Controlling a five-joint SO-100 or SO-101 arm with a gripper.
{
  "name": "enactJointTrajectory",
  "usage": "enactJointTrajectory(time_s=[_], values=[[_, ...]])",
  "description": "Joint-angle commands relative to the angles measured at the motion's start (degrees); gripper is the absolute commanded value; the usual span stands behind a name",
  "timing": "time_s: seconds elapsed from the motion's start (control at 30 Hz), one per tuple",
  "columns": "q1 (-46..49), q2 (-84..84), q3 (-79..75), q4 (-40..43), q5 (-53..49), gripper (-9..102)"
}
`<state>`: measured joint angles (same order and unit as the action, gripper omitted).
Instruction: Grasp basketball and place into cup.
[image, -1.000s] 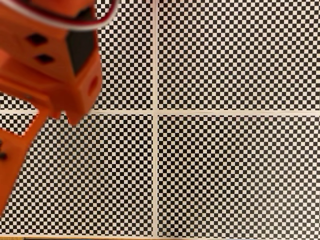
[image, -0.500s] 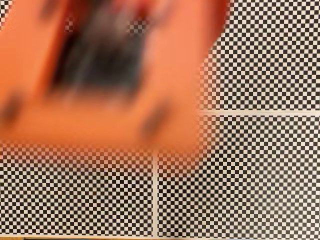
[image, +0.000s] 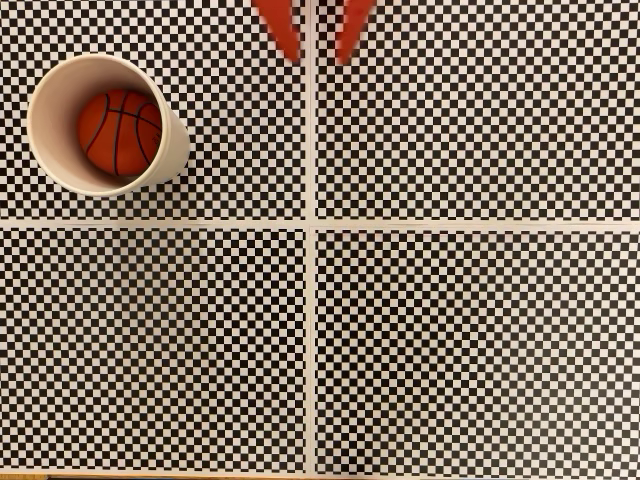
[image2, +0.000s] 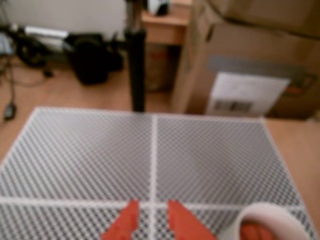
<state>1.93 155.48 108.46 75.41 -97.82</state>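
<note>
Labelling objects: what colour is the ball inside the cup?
Orange-red with black seam lines; the basketball shows best in the fixed view.

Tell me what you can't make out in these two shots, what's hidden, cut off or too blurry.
- Gripper: the fixed view's top edge cuts it off above the fingertips; the wrist view's bottom edge does the same.
- Cup: in the wrist view the bottom edge cuts it, so only part of its rim shows.
- Basketball: in the wrist view it is an orange blur inside the cup, seams unreadable.
- Boxes behind the mat: label too blurred to read.
</note>
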Motion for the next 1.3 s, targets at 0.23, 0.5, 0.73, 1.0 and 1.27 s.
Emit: enactJointTrajectory(time_s=[0.23, 0.5, 0.73, 1.0, 1.27], values=[[1.14, 13.45, 23.82, -21.8, -3.6, 0], [1.93, 22.76, 36.3, -32.61, -5.36, 0], [3.69, 32.96, 48.16, -36.83, -7.65, 0], [3.34, 32.96, 54.58, -37.0, -6.15, 0], [2.72, 32.96, 66.36, -36.91, -3.08, 0]])
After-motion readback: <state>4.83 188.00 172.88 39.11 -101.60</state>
